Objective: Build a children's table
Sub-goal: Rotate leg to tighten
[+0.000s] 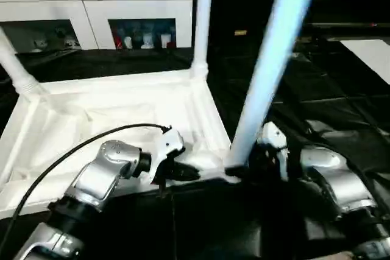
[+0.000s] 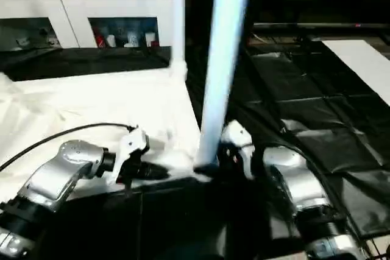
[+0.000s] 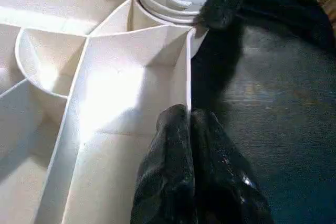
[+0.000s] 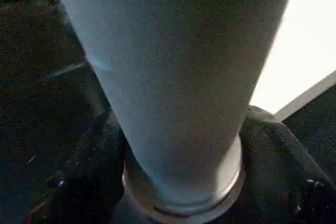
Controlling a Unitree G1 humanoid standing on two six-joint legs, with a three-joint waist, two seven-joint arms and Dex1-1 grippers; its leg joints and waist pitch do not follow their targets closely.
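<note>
**Near corner leg gripped low, other claw clenched on the rim**

Upside down on the black floor mat (image 1: pixel 317 120): the tabletop (image 1: pixel 91 120), ribbed underside facing up, legs already poking out of the corner sockets. Far leg (image 1: pixel 201 16) upright in the far right corner, another leg (image 1: pixel 15 68) leaning out of the far left corner.

Left forearm coming in low from the bottom left, bent at the wrist toward the near right corner. Left gripper (image 3: pixel 189 129) clenched tight, fingers (image 3: pixel 168 166) pressed together with the thin outer wall of the tabletop between them.

Right forearm reaching in from the bottom right, wrist turned inward. Right gripper (image 4: pixel 181 145) straddling the base of the near leg (image 1: pixel 268 59), one finger on each side, hugging it just above the collar where it meets the socket.

Behind it all, a white cabinet (image 1: pixel 91 4) with glass doors. No readable writing or labels anywhere.
</note>
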